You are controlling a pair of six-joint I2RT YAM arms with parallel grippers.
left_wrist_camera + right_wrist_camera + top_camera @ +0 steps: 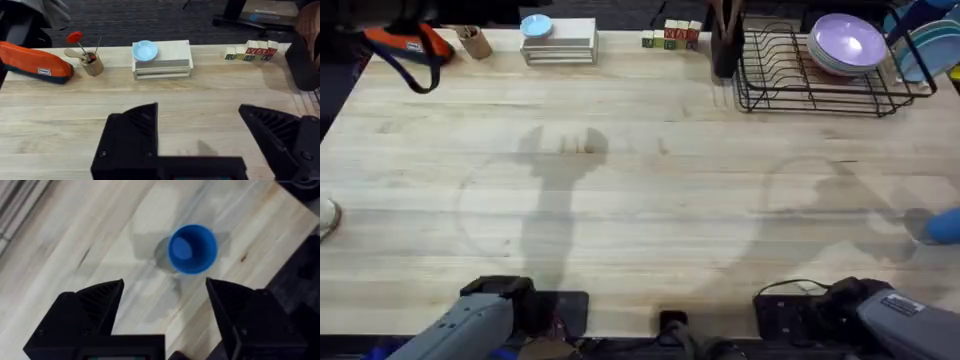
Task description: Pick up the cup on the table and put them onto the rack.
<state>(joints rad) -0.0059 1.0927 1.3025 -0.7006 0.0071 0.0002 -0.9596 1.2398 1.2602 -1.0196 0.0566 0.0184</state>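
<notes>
Table [90, 225]: light wood, bearing the cup.
Rack [800, 75]: far corner, well apart from both end effectors.
Right end effector [165, 300]: released, above the table.
Cup [192, 249]: upright, just beyond its spread fingers.
Left end effector [200, 125]: released, empty.

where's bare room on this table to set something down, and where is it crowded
The broad middle of the light wooden table is bare, from the arm bases up to the back row. The back edge is crowded: orange pouch, stacked boards with pale-blue dish, letter blocks, black wire rack holding lavender bowls. At the right edge stands the bright-blue plastic cup.
</notes>
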